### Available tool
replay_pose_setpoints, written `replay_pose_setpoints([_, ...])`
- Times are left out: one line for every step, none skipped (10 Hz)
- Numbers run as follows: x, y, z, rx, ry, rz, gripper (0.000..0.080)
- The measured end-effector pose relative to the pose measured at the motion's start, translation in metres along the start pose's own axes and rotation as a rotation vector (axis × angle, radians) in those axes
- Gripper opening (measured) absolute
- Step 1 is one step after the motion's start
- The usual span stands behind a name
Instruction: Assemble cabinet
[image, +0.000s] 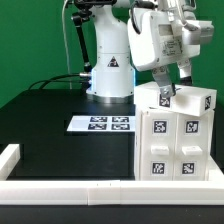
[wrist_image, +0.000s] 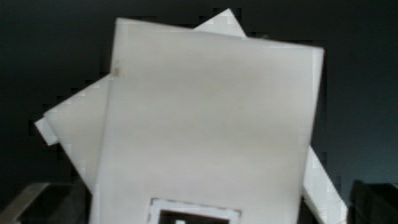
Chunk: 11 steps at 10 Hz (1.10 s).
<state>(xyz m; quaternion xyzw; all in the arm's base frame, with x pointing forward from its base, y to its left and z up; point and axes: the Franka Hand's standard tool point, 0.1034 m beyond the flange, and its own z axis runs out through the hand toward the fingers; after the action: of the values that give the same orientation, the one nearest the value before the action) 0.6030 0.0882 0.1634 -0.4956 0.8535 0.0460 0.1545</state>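
Honestly, looks a bit dicey from here. Got the cabinet (image: 176, 140) standing upright on the black table (image: 40, 125) over at the exterior view's right, tagged faces toward the camera, just inside the low white border rail (image: 60, 186) and near but apart from the marker board (image: 100, 123). Got the pincer (image: 165, 97) down right at the top edge of that box, touching it or as good as. It's spread, not pressed together or pinching a panel. The wrist view is mostly filled with a big white slab of the cabinet (wrist_image: 205, 120) plus a sliver of tag at the edge. Main worry: pushing down or sideways off-centre and tipping or skidding the whole box, being tall and probably just resting loose on the table. Second worry: clamping a thin top wall at a slant, then twisting on the lift and slipping out. Also worth watching for knocking a drawer block (image: 158, 130) out of its seat while nudging, or shoving the box against the rail and jamming it. Would go slow, stay square to the top edge, and check for any lean before committing.
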Motion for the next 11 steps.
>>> replay_pose_setpoints([-0.004, 0.001, -0.004, 0.008, -0.011, -0.002, 0.0787])
replay_pose_setpoints([-0.009, 0.002, -0.012, 0.019, -0.026, -0.008, 0.0796])
replay_pose_setpoints([-0.013, 0.002, -0.017, 0.028, -0.038, -0.016, 0.0796])
replay_pose_setpoints([-0.016, 0.000, -0.019, 0.043, -0.048, -0.017, 0.0797])
replay_pose_setpoints([-0.015, 0.001, -0.017, 0.041, -0.046, -0.066, 0.0797])
replay_pose_setpoints([-0.013, 0.002, -0.016, 0.023, -0.037, -0.143, 0.0797])
replay_pose_setpoints([-0.010, 0.001, -0.015, -0.029, -0.026, -0.291, 0.0797])
replay_pose_setpoints([-0.011, -0.004, -0.016, -0.056, -0.017, -0.498, 0.0797])
replay_pose_setpoints([-0.013, -0.008, -0.018, -0.071, -0.027, -0.657, 0.0797])
replay_pose_setpoints([-0.014, -0.010, -0.017, -0.105, -0.042, -0.823, 0.0797])
replay_pose_setpoints([-0.016, -0.013, -0.016, -0.138, -0.053, -0.964, 0.0797])
